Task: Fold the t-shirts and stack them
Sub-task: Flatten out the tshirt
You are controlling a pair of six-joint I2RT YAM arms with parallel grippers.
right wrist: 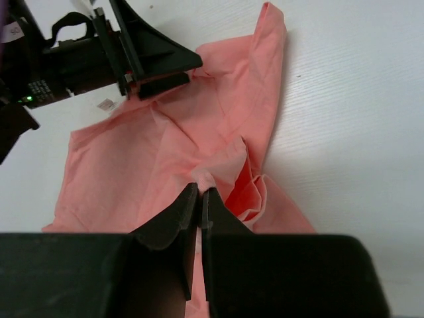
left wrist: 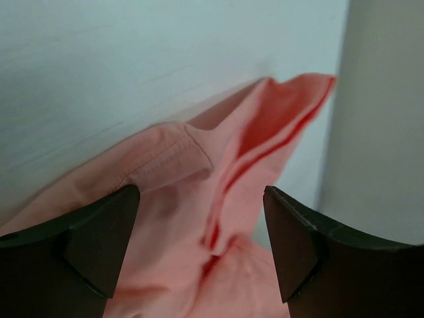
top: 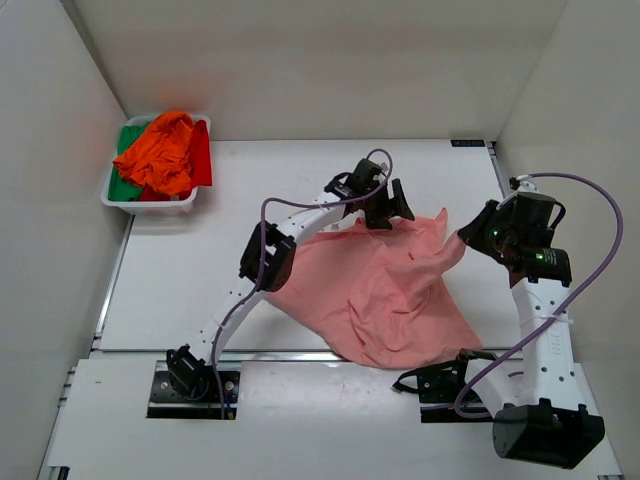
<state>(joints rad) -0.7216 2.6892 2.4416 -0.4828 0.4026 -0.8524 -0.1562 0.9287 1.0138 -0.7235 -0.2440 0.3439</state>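
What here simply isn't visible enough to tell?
Top view: the green shirt in the tray is mostly buried under the orange shirt.
Top view: the left tool covers the far edge of the pink shirt.
Right wrist view: the right tool hides the cloth it pinches.

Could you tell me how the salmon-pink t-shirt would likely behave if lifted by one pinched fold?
Probably floppy: the salmon-pink t-shirt lies rumpled in soft folds. Likely light, since the right gripper pinches a thin fold. It would probably drape and drag.
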